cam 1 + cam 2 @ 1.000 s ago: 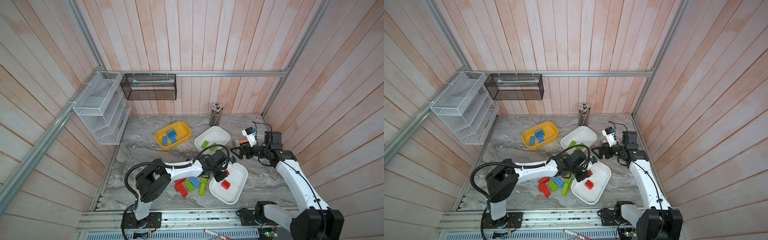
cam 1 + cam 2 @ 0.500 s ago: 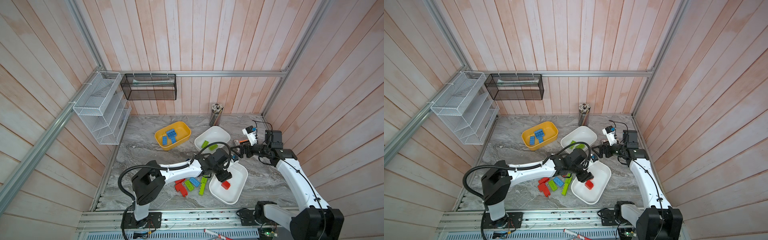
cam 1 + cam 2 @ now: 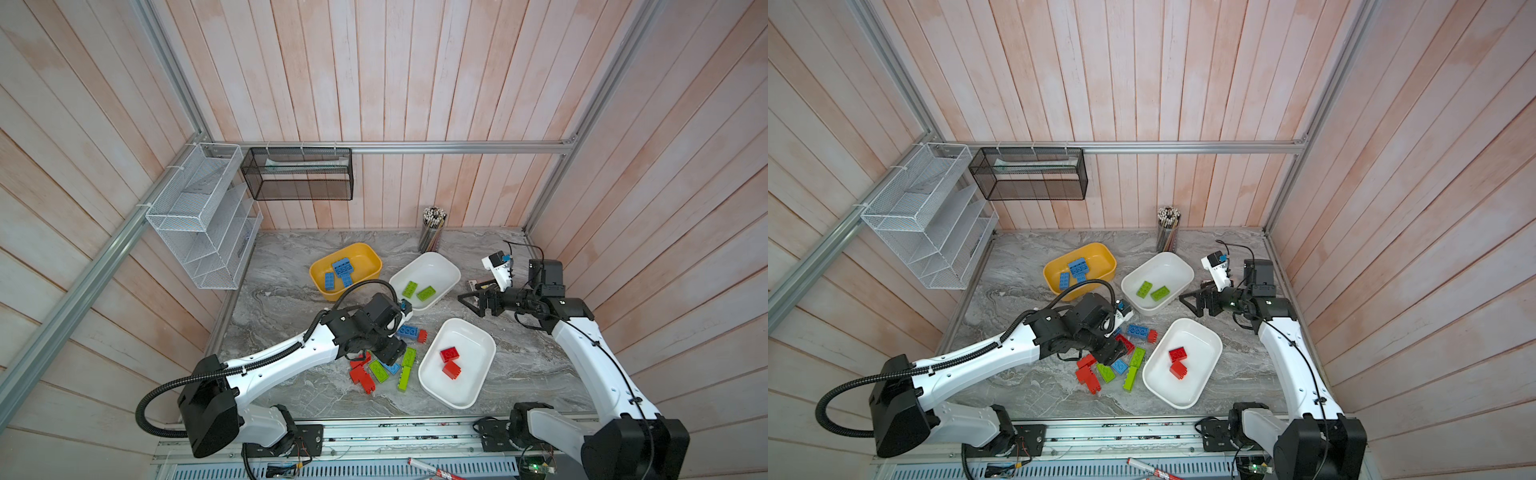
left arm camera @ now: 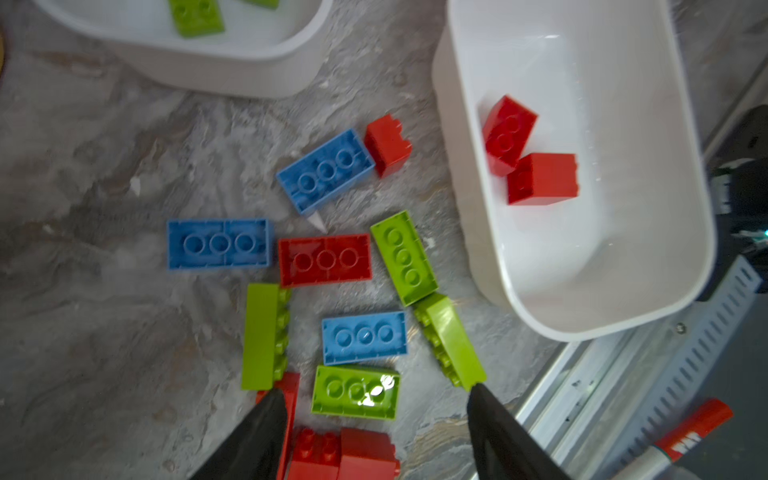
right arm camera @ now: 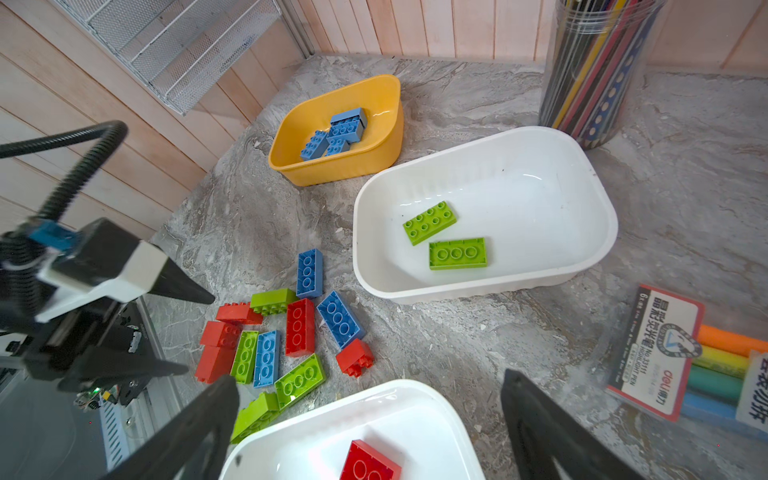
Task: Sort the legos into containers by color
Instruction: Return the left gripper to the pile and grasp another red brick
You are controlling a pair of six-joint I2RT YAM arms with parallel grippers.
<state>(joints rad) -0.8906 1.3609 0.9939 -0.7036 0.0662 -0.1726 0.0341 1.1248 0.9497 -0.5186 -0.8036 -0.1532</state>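
Observation:
Loose red, green and blue legos (image 3: 386, 368) (image 4: 324, 259) lie in a pile left of the near white container (image 3: 478, 345). That container holds two red legos (image 3: 451, 362) (image 4: 528, 160). My left gripper (image 3: 388, 351) (image 4: 376, 392) hangs open over the pile and holds nothing. The far white container (image 3: 440, 266) (image 5: 582, 174) holds two green legos (image 5: 444, 237). Blue legos (image 5: 336, 133) lie in the yellow container (image 3: 368, 257). My right gripper (image 3: 471, 300) (image 5: 369, 378) stands wide open and empty, between the two white containers and above them.
A pencil cup (image 3: 432, 232) stands at the back wall. A marker pack (image 5: 706, 365) lies right of the far white container. Wire racks (image 3: 199, 216) hang on the left wall. The metal front rail (image 3: 374, 432) carries a red marker (image 3: 428, 467).
My left gripper opened at the near white container's left edge, and a second red lego now lies inside. It then moved left, back over the pile. The right arm has not moved.

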